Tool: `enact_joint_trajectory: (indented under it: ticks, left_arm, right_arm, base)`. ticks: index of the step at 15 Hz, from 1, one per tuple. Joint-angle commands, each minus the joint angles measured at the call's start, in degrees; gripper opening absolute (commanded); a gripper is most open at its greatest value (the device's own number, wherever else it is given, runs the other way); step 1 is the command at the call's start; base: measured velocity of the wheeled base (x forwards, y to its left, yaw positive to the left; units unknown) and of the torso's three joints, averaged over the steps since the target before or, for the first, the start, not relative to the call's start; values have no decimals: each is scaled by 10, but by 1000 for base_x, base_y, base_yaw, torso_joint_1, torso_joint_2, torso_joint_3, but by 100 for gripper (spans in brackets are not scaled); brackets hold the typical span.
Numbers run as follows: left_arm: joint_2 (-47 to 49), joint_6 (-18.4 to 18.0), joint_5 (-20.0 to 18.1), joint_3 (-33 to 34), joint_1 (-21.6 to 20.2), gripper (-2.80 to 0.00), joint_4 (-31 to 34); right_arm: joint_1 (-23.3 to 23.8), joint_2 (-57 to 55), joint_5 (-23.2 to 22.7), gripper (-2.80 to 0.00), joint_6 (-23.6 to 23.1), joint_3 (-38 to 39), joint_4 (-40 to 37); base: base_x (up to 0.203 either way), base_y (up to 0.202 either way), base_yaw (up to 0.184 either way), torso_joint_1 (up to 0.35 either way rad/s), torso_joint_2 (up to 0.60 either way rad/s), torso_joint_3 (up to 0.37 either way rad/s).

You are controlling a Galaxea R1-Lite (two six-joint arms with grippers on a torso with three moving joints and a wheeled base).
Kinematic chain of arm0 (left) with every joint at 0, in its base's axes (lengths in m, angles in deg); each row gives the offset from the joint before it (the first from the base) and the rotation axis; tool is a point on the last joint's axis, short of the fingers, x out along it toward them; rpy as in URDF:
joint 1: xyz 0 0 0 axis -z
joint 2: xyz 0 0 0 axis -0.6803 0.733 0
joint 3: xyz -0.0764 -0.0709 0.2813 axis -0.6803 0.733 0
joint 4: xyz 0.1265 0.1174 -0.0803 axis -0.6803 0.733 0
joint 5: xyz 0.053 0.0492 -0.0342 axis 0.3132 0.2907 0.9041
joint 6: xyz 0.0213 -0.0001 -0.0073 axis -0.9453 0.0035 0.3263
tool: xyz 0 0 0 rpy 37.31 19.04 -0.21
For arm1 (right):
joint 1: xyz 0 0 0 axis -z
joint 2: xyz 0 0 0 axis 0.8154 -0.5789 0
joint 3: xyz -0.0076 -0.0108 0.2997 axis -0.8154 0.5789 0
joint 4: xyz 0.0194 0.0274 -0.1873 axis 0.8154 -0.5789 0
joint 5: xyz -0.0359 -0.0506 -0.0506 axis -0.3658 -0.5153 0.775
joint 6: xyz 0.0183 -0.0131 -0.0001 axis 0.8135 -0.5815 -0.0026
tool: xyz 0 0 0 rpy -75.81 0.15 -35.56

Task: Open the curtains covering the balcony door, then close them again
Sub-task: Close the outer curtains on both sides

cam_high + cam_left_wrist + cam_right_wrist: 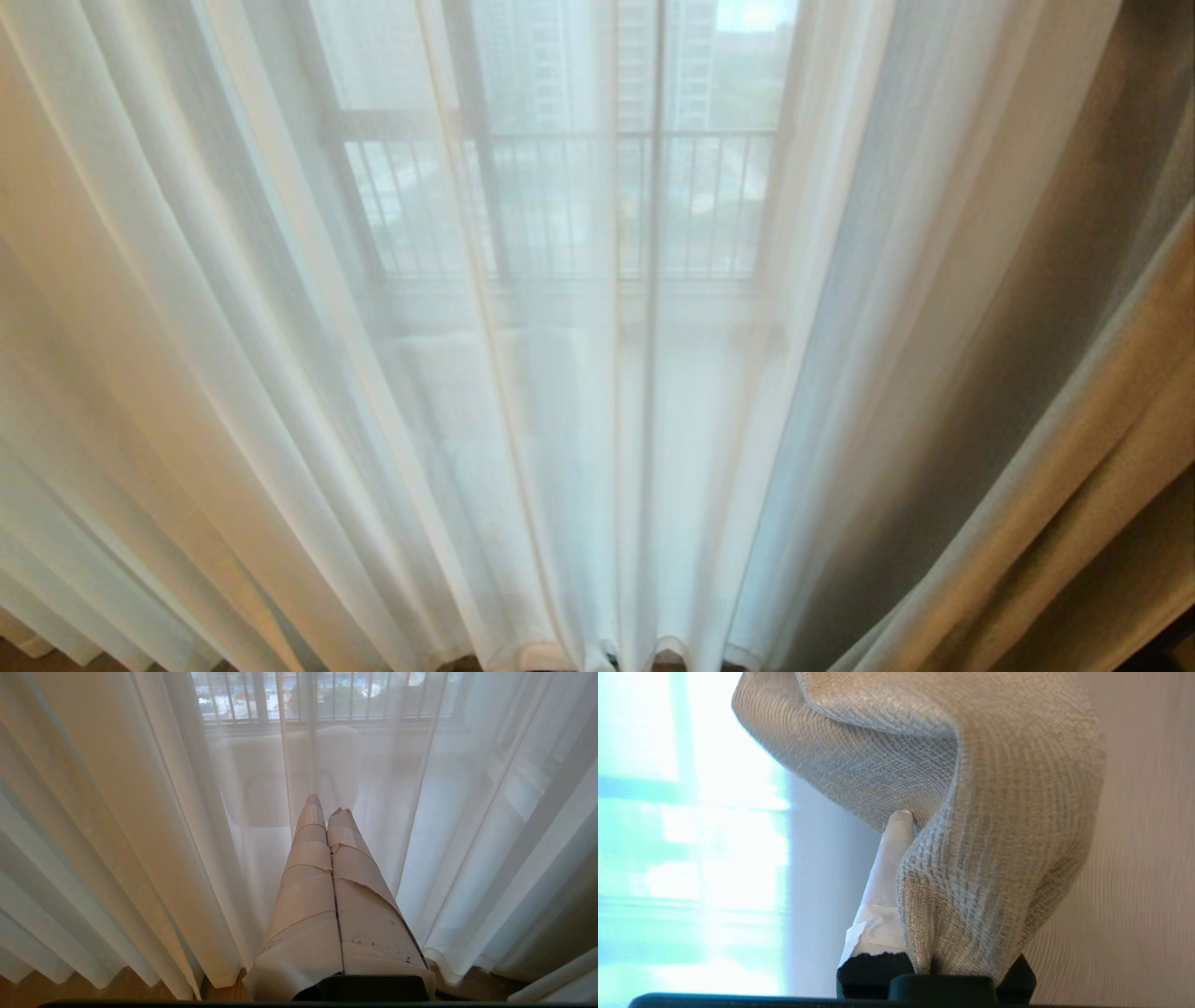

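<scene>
White see-through sheer curtains hang shut across the whole head view. The balcony door shows only dimly through them as vertical frame bars. A heavy cream-beige drape hangs at the right edge. In the right wrist view my right gripper is shut on a bunched fold of this heavy woven drape. One taped finger shows beside the fold; the other is hidden under the cloth. My left gripper is parked low in front of the sheers, shut and empty. Neither arm shows in the head view.
A railing and tall buildings show faintly beyond the glass. Wooden floor peeks out under the curtain hems. A pale blurred shape, like a chair, stands behind the sheers.
</scene>
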Motion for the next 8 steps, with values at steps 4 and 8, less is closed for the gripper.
enact_joint_trajectory:
  ticks: [4,8]
  left_arm:
    - [0,0,0,0,0,-280,0]
    - [0,0,1,0,0,-280,0]
  right_arm:
    - [-111,43,0,-280,-7,-4,4]
    - [-164,37,0,-280,-43,-9,7]
  base:
    - [0,0,0,0,0,0]
    - [0,0,0,0,0,0]
